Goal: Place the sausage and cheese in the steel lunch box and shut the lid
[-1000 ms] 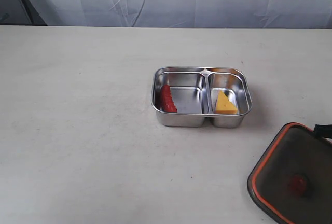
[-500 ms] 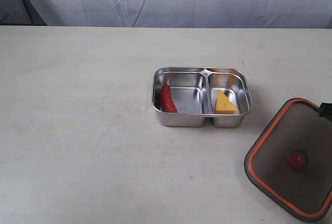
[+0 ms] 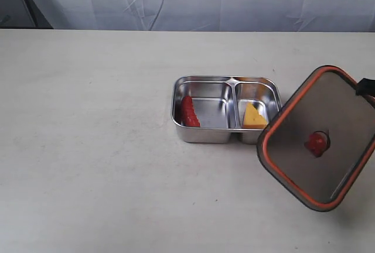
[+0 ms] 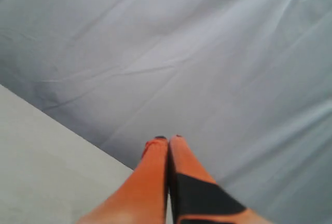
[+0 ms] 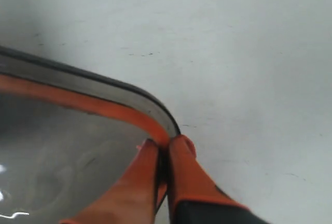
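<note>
Table (image 3: 88, 147), one sausage (image 3: 188, 111), one cheese (image 3: 254, 116), one lid (image 3: 331, 115)

Shiny steel lunch box (image 3: 225, 130); smoky translucent plastic lid (image 3: 337, 127); matt table (image 3: 94, 147).

One each: sausage (image 3: 189, 111), cheese (image 3: 254, 116), box (image 3: 202, 136), lid (image 3: 338, 113)

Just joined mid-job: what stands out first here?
In the exterior view, the orange-rimmed lid is held up tilted right of the steel lunch box, pinched at its corner by the right gripper. Inside, the sausage lies in the larger compartment, the cheese in the smaller.
</note>
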Tool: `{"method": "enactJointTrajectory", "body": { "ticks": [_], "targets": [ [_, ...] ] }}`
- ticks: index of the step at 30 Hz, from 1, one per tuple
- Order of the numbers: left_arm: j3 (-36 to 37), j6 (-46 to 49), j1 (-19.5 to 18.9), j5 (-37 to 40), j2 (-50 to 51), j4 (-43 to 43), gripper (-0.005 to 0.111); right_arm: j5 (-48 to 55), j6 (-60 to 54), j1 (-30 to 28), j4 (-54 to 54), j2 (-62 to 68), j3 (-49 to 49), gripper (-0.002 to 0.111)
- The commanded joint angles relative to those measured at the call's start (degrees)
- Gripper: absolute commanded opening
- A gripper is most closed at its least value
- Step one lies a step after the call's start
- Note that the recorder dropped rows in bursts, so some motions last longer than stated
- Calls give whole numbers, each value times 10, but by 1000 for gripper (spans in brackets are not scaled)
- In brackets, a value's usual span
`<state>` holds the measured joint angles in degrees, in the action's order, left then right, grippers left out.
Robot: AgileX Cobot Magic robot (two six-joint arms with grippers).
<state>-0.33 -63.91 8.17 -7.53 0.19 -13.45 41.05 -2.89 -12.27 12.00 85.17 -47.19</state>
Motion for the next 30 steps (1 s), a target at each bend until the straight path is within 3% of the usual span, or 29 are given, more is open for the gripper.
{"method": "enactJointTrajectory", "body": {
  "ticks": [1, 5, 13, 16, 20, 24, 30],
  "targets": [
    [-31, -169, 83, -44, 62, -198, 0, 7, -75, -2, 90, -23, -20, -1],
    [-53, -184, 110, -76, 151, -260, 0, 27, -128, -2, 148, -38, -30, -1],
    [-111, -150, 109, -190, 306, -345, 1, 66, -233, -2, 270, -44, -36, -1],
    [-132, -149, 109, -222, 352, -367, 10, 71, -258, -2, 302, -44, -36, -1],
    [-156, -151, 109, -259, 411, -373, 30, 87, -299, -2, 343, -44, -36, -1],
    [-181, -183, 109, -307, 478, -398, 49, 78, -320, 47, 350, -44, -36, -1],
    [-213, -261, 109, -364, 540, -505, 51, 28, -324, 115, 346, -44, -39, -1]
  ]
}}
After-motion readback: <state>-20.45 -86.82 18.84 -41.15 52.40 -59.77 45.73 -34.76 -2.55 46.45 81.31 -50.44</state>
